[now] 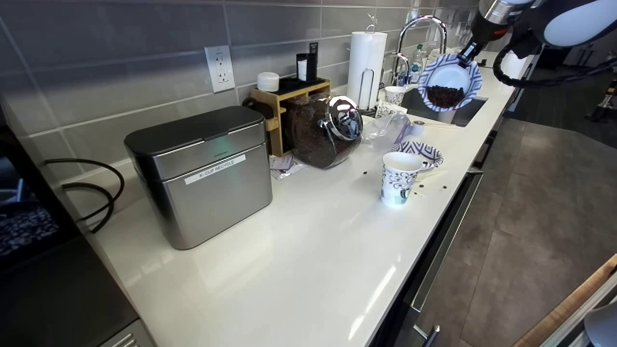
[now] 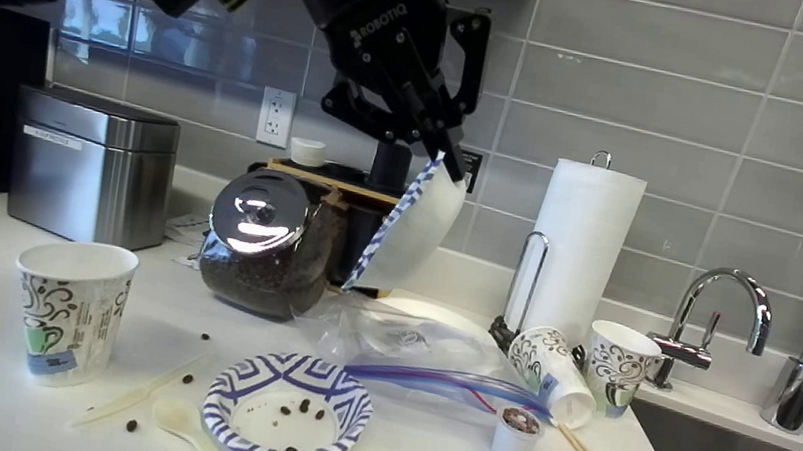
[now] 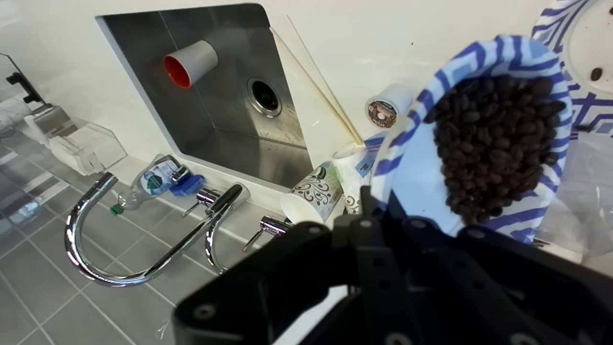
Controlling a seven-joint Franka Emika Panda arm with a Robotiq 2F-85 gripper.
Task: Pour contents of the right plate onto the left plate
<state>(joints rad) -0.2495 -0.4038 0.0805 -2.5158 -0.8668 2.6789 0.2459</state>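
Observation:
My gripper (image 1: 463, 61) is shut on the rim of the right plate (image 1: 426, 84), holding it in the air. This blue-and-white plate is tilted steeply, and a heap of dark coffee beans (image 1: 444, 96) lies along its low side. In an exterior view the plate's pale underside (image 2: 416, 232) faces the camera below the fingertips (image 2: 451, 161). In the wrist view the beans (image 3: 493, 143) fill much of the held plate (image 3: 416, 172). The left plate (image 2: 258, 415) lies flat on the counter, lower than the held plate, with several loose beans in it. It is partly cut off in the wrist view (image 3: 586, 52).
A paper cup (image 2: 73, 320) stands beside the left plate, with a spoon (image 2: 177, 419) and stray beans near it. A plastic bag (image 2: 415, 347), a small pod (image 2: 516, 442), tipped cup (image 2: 551, 367), bean jar (image 2: 260, 268), paper towels (image 2: 578, 244) and sink (image 3: 230, 120) are around.

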